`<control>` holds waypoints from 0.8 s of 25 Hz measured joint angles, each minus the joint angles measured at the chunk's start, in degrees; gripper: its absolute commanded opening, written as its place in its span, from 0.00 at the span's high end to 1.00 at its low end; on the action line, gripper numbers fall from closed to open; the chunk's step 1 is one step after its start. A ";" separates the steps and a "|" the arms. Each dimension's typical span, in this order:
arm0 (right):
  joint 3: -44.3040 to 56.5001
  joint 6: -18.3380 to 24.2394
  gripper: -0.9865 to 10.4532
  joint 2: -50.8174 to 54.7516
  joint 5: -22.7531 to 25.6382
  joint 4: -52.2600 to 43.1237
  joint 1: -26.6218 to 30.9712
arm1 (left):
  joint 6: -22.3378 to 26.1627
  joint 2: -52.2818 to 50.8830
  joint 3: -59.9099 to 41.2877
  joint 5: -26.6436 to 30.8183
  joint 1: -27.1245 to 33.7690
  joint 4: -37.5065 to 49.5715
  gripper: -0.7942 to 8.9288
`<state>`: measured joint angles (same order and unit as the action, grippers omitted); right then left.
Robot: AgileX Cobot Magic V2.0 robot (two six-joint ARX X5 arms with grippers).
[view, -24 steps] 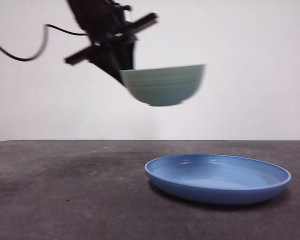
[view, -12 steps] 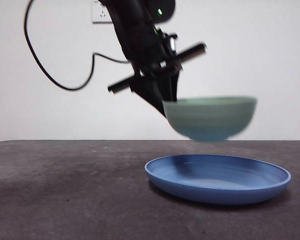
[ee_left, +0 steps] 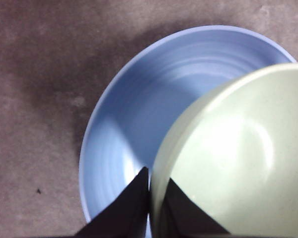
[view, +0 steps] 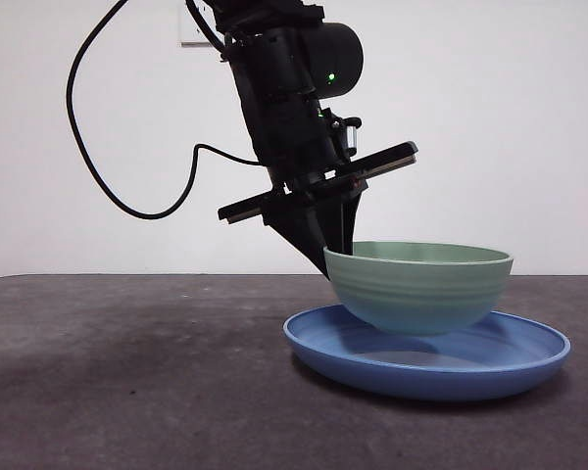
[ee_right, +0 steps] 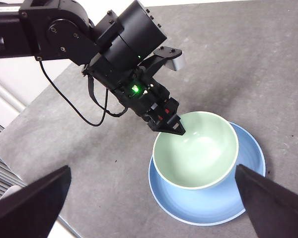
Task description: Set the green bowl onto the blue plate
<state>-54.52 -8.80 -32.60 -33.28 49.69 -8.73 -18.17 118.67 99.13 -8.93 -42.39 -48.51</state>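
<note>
Front view: bowl poised over plate, release pending

Left gripper [view: 335, 257] pinches the green bowl [view: 418, 285] by its rim, low inside the blue plate [view: 426, 377]. Letting go while tilted could rock it off-centre. Right gripper [ee_right: 154, 198] waits, jaws spread.

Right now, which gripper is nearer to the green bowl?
Left. The left gripper is shut on the rim of the green bowl, which sits over the blue plate. The right gripper is open, apart from the bowl, looking down on it.
</note>
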 measured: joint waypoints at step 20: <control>0.00 0.00 0.38 0.00 0.00 0.00 0.00 | 0.02 2.75 0.04 -0.02 0.00 -0.11 0.59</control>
<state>-54.52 -8.80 -32.60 -33.28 49.69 -8.73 -18.15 121.43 99.18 -8.95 -42.39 -48.62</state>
